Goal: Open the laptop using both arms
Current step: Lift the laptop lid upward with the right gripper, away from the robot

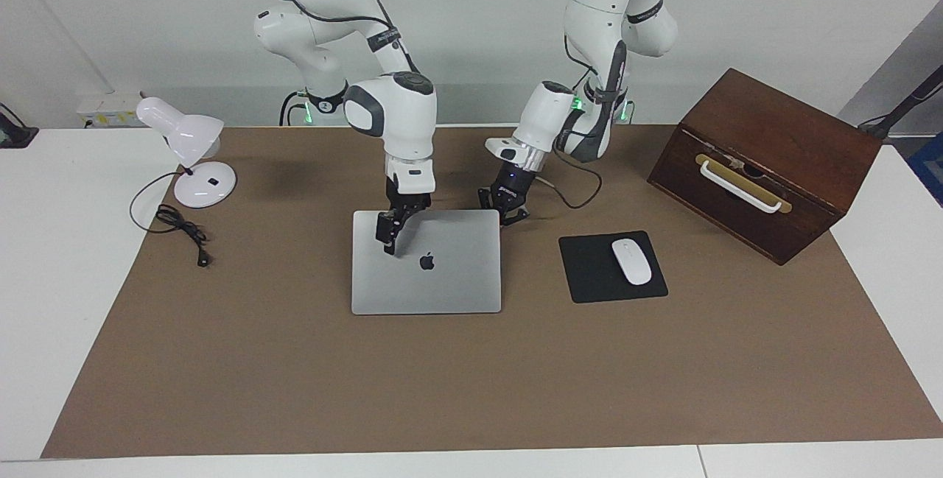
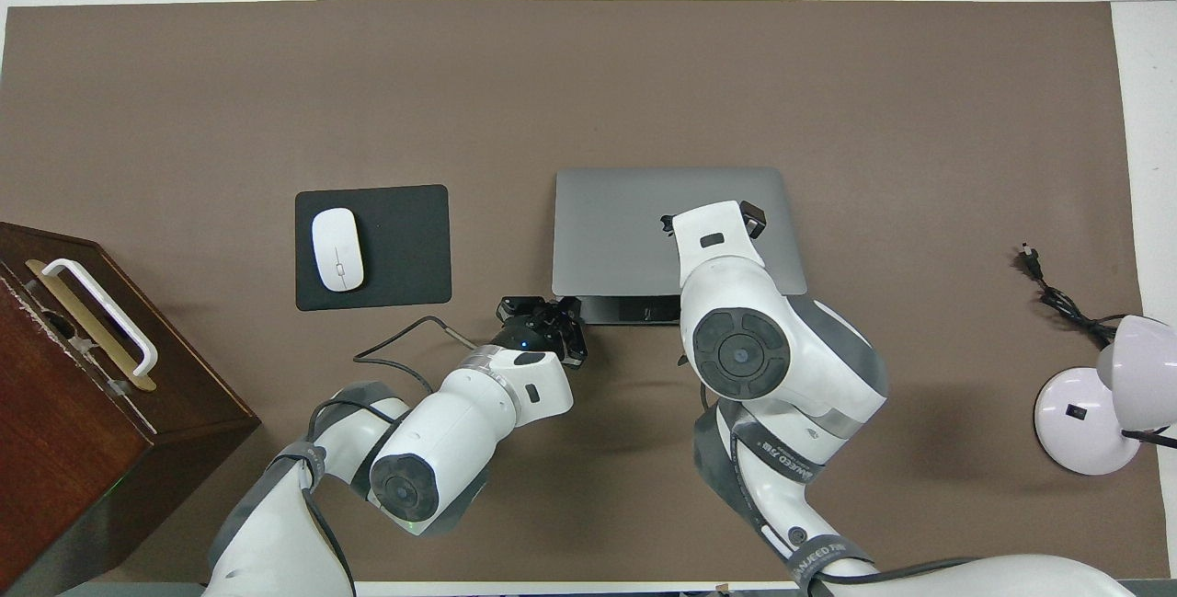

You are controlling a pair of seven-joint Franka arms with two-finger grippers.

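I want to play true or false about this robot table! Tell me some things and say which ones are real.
1. The white mouse lies on the black mouse pad. True.
2. The laptop is wide open with its screen showing. False: its lid is raised only partway, at the edge nearer the robots.
3. The white lamp stands on the wooden box. False: the lamp stands on the table at the right arm's end, and the box is at the left arm's end.
4. The left gripper is down by a corner of the laptop. True.
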